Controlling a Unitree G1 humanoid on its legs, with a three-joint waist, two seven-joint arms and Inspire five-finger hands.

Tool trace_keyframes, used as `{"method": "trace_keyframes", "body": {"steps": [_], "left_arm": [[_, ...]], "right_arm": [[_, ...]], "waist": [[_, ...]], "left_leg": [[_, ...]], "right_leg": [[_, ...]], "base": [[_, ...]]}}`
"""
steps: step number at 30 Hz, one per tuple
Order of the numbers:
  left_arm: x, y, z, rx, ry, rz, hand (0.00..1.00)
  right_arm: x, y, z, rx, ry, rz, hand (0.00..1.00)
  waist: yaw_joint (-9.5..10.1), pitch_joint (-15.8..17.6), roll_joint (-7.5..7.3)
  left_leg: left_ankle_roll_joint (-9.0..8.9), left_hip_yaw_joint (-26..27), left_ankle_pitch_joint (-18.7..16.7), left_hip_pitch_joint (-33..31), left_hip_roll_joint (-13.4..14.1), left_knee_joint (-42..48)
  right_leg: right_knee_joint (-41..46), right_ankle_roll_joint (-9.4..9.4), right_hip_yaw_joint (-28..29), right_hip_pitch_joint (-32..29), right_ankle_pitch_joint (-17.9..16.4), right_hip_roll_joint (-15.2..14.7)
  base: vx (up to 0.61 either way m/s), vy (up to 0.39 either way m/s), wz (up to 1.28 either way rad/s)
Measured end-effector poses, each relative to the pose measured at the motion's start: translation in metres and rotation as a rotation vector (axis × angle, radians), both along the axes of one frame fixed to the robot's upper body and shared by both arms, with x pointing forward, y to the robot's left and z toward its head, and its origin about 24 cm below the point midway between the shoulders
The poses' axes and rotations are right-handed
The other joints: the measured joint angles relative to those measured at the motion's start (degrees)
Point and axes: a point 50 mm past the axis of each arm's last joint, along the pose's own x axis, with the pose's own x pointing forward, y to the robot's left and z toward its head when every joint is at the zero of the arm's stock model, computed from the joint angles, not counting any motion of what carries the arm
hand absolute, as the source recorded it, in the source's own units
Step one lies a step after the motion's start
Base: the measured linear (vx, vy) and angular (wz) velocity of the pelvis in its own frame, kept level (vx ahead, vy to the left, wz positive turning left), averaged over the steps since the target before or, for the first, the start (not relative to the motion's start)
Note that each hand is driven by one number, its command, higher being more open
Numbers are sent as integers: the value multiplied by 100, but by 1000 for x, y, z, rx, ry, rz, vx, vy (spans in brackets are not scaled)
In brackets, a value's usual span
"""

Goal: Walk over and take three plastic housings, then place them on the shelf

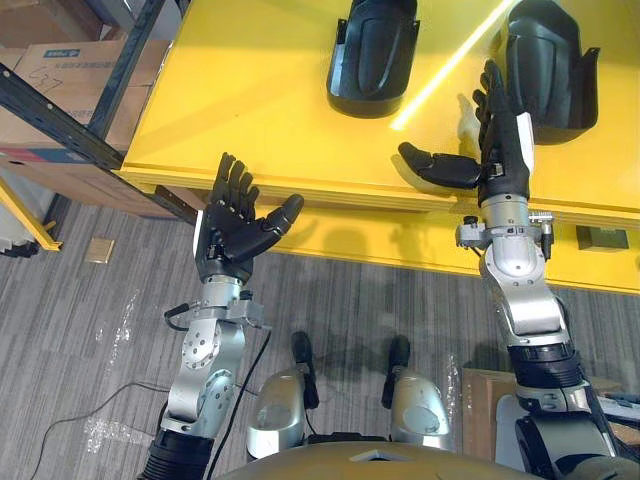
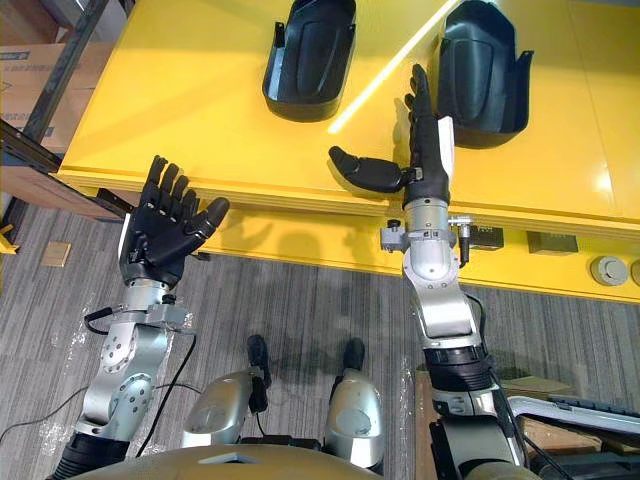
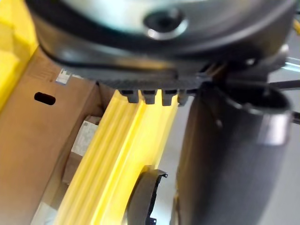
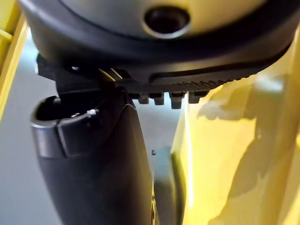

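Two black plastic housings lie on the yellow table (image 1: 250, 110): one (image 1: 372, 55) near the middle back, another (image 1: 548, 65) at the back right. My right hand (image 1: 500, 150) reaches over the table's front edge, fingers straight, thumb spread to the side, fingertips just short of the right housing. It holds nothing. My left hand (image 1: 232, 225) hovers at the table's front edge, open, palm up, empty. A housing's edge (image 3: 140, 197) appears beyond the left hand in the left wrist view.
A dark metal shelf frame (image 1: 70, 125) with cardboard boxes (image 1: 60, 70) stands at the left of the table. Grey striped floor lies below the table's front edge. Small fittings (image 2: 610, 270) sit on the table's front face at the right.
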Motion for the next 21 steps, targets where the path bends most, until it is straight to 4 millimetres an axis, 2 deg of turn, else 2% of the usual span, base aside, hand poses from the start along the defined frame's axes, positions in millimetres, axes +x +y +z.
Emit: {"method": "trace_keyframes", "body": {"steps": [5, 15, 21], "left_arm": [[-5, 0, 3, -5, -11, 0, 100], [-6, 1, 2, -6, -6, 2, 100], [-6, 1, 1, -6, -4, 3, 100]], "right_arm": [[-3, -1, -10, 62, 12, -70, 100], [-5, 0, -11, 113, -12, -122, 100], [-5, 0, -10, 106, -17, -90, 100]], "waist": [[-86, 0, 0], [-113, 0, 0], [-119, 0, 0]], "left_leg": [[-1, 37, -16, 1, 4, 22], [5, 143, -20, 2, 0, 8], [5, 147, -19, 13, -4, 1]], "right_leg": [[2, -1, 50, -21, -1, 2], [37, 0, 137, -109, -1, -6], [48, 1, 136, -108, 0, -11]], "base": [[-13, 6, -3], [-6, 4, -4], [0, 0, 0]]}}
